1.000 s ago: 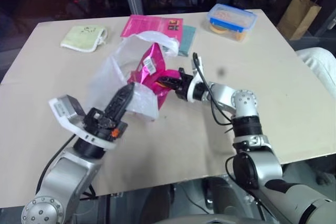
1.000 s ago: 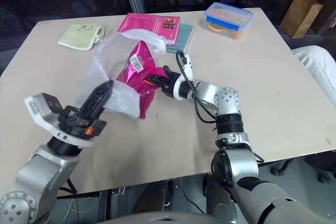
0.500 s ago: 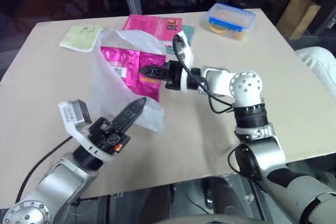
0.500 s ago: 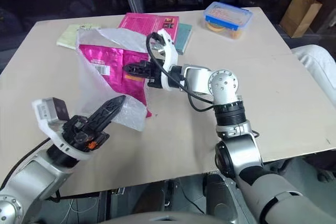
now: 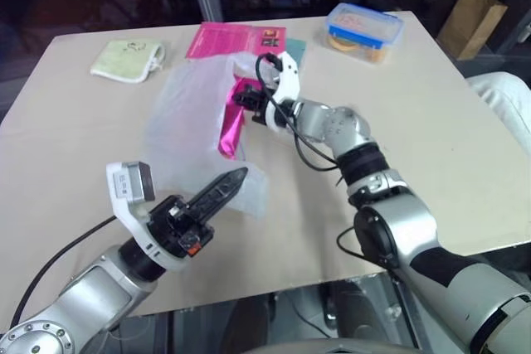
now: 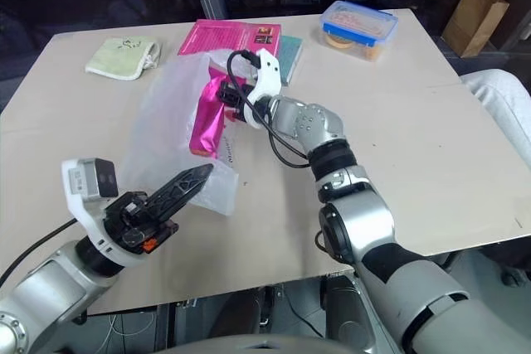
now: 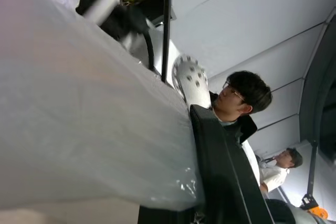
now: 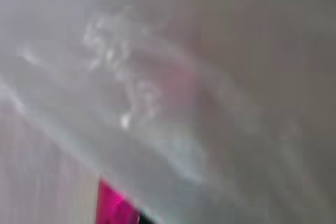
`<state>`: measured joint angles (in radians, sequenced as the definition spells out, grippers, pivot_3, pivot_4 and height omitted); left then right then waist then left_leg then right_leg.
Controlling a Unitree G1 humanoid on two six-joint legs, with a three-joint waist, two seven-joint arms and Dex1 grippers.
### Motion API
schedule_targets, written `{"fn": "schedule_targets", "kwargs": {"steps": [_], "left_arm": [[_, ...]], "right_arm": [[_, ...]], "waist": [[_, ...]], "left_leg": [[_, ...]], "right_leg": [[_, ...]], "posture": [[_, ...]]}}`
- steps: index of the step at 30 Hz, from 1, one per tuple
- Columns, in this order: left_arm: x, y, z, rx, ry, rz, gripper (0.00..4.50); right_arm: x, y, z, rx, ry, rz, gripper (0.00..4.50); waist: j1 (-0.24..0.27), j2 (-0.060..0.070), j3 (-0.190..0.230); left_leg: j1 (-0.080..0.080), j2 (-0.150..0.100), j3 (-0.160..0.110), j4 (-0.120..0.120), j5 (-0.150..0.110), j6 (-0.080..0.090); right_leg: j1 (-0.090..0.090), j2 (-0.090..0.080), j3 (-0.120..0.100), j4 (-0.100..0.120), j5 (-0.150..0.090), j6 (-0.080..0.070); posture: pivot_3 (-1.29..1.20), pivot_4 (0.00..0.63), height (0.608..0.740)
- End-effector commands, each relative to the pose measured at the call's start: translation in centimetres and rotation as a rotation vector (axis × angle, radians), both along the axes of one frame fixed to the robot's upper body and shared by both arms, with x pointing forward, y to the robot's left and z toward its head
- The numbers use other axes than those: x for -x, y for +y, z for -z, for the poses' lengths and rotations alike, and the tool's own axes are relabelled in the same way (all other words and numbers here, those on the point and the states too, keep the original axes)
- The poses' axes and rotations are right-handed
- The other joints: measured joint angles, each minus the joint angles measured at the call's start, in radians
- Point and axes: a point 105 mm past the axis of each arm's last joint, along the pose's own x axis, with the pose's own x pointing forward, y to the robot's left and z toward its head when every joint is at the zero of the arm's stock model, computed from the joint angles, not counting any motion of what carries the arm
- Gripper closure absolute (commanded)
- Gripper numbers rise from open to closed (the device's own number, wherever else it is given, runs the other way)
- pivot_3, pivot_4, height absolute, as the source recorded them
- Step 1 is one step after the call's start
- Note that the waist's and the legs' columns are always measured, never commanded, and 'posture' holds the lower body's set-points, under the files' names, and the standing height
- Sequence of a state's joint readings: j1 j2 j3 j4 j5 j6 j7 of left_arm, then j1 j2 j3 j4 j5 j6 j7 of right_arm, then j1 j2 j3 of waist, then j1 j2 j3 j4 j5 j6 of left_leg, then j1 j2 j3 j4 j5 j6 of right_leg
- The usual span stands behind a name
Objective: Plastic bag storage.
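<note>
Magenta packet (image 5: 230, 126) now edge-on, label perhaps hidden

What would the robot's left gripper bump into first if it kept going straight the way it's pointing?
Probably the plastic bag. The left gripper is shut on the bag's near edge and points up the table into it; the magenta packet lies beyond, though depth is hard to judge.

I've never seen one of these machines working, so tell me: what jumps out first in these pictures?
The eye goes first to the shiny magenta packet near the middle of the table, wrapped in the filmy plastic bag. The right gripper is shut on the packet's top, while the left gripper, nearer the front edge, pinches the bag's near corner. At the table's far edge sit a blue-lidded food box and a pale green cloth.
</note>
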<state>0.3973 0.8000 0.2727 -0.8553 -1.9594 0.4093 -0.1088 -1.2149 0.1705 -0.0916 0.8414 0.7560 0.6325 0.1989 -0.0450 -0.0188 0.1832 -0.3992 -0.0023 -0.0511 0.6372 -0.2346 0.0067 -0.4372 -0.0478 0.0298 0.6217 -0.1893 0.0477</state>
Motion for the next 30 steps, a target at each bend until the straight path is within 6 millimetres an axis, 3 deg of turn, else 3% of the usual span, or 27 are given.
{"fn": "schedule_targets", "kwargs": {"steps": [1, 3, 4, 7, 8, 9, 12, 16, 18, 20, 21, 24, 26, 28, 30], "left_arm": [[0.4, -0.4, -1.0, 0.023, -0.033, 0.005, 4.43], [0.1, -0.3, -1.1, 0.028, -0.035, -0.013, 4.43], [0.1, -0.3, -1.1, 0.028, -0.035, -0.016, 4.43], [0.1, -0.4, -1.2, 0.03, -0.033, -0.02, 4.5], [0.1, -0.4, -1.2, 0.031, -0.032, -0.022, 4.5], [0.1, -0.4, -1.3, 0.037, -0.033, -0.029, 4.5], [-0.3, 0.0, -1.5, 0.064, -0.04, -0.067, 4.5], [-1.2, 1.0, -1.7, 0.089, -0.046, -0.117, 4.5], [-1.6, 1.3, -1.7, 0.099, -0.047, -0.129, 4.5], [-1.8, 1.3, -1.7, 0.108, -0.048, -0.13, 4.5], [-1.9, 1.2, -1.7, 0.117, -0.05, -0.124, 4.5], [-2.2, 0.9, -1.6, 0.122, -0.052, -0.096, 4.5], [-2.4, 0.9, -1.7, 0.119, -0.058, -0.088, 4.5], [-2.6, 1.1, -2.0, 0.12, -0.071, -0.095, 4.5], [-2.8, 1.5, -2.1, 0.127, -0.079, -0.114, 4.5]], "right_arm": [[7.6, 8.9, -0.7, -0.033, -0.11, -0.381, 4.5], [11.3, 10.3, -1.0, -0.048, -0.177, -0.594, 4.5], [11.9, 10.5, -1.0, -0.051, -0.193, -0.624, 4.5], [11.9, 10.4, -0.4, -0.015, -0.246, -0.629, 3.68], [12.0, 10.3, -0.3, -0.017, -0.255, -0.638, 3.22], [11.7, 10.1, -0.4, -0.004, -0.288, -0.627, 2.57], [10.5, 8.0, -0.7, 0.049, -0.443, -0.572, 1.42], [8.5, 4.0, -1.0, 0.133, -0.6, -0.447, 1.42], [7.7, 2.2, -1.2, 0.124, -0.582, -0.392, 0.94], [7.6, 1.5, -0.9, 0.138, -0.584, -0.38, 0.18], [7.6, 1.6, -0.6, 0.154, -0.586, -0.379, 0.02], [9.2, 3.1, 0.9, 0.198, -0.606, -0.478, 0.02], [9.2, 4.1, 0.8, 0.199, -0.626, -0.449, 0.02], [9.4, 3.5, 0.2, 0.169, -0.647, -0.442, 0.02], [9.3, 1.1, 0.0, 0.18, -0.689, -0.43, 0.02]], "waist": [[0.0, 0.0, 0.0], [-0.003, 0.0, 0.0], [-0.003, 0.0, 0.0], [0.002, 0.0, 0.0], [0.004, 0.0, 0.0], [0.004, 0.0, 0.0], [0.003, 0.0, 0.0], [0.008, -0.001, 0.0], [0.008, -0.001, 0.0], [0.008, -0.001, 0.0], [0.006, -0.001, -0.001], [0.002, -0.001, -0.001], [0.0, -0.001, -0.001], [0.005, -0.001, -0.001], [0.014, -0.002, -0.001]], "left_leg": [[0.0, 0.0, 0.0, 0.0, 0.0, 0.0], [-0.002, 0.0, 0.001, 0.0, 0.0, 0.0], [-0.003, 0.0, 0.002, 0.0, 0.0, 0.0], [-0.002, 0.0, 0.001, -0.001, 0.0, 0.0], [-0.002, 0.0, 0.001, -0.001, 0.0, 0.0], [-0.002, 0.0, 0.001, -0.001, 0.0, 0.0], [-0.002, 0.0, 0.001, -0.001, 0.0, 0.0], [-0.002, 0.0, 0.0, -0.001, 0.0, -0.001], [-0.002, -0.001, 0.0, 0.0, 0.0, -0.001], [-0.002, -0.001, 0.0, 0.001, 0.0, -0.001], [-0.002, -0.001, 0.0, 0.001, 0.0, -0.001], [0.0, 0.0, 0.001, 0.001, 0.0, -0.001], [0.0, 0.002, 0.001, 0.001, 0.0, -0.001], [0.0, 0.003, 0.0, 0.001, 0.0, -0.001], [0.0, 0.003, 0.0, 0.001, 0.0, -0.001]], "right_leg": [[0.0, 0.0, 0.0, 0.0, 0.0, 0.0], [-0.002, 0.0, 0.001, 0.0, 0.0, 0.0], [-0.003, 0.0, 0.002, 0.001, 0.0, 0.0], [-0.003, 0.0, 0.001, 0.002, 0.001, 0.001], [-0.003, 0.0, 0.001, 0.002, 0.001, 0.001], [-0.003, 0.0, 0.001, 0.001, 0.0, 0.001], [-0.003, 0.0, 0.001, 0.001, -0.001, -0.002], [-0.003, 0.0, 0.0, 0.002, 0.001, 0.001], [-0.003, -0.001, 0.0, 0.002, 0.001, 0.002], [-0.003, -0.001, 0.0, 0.003, 0.001, 0.002], [-0.003, -0.001, 0.001, 0.003, 0.001, 0.002], [-0.002, 0.0, 0.001, 0.005, 0.001, 0.002], [-0.002, 0.002, 0.0, 0.005, 0.001, 0.002], [-0.003, 0.004, 0.0, 0.005, 0.001, 0.001], [-0.002, 0.003, 0.0, 0.005, 0.001, 0.001]], "posture": [[0.0, 0.15, 0.74], [0.0, 0.15, 0.74], [0.0, 0.15, 0.74], [0.0, 0.15, 0.74], [0.0, 0.15, 0.74], [0.0, 0.15, 0.74], [0.0, 0.15, 0.74], [0.0, 0.15, 0.74], [0.0, 0.15, 0.74], [0.0, 0.15, 0.74], [0.0, 0.15, 0.74], [0.0, 0.15, 0.74], [0.0, 0.15, 0.74], [0.0, 0.15, 0.74], [0.0, 0.15, 0.74]]}}
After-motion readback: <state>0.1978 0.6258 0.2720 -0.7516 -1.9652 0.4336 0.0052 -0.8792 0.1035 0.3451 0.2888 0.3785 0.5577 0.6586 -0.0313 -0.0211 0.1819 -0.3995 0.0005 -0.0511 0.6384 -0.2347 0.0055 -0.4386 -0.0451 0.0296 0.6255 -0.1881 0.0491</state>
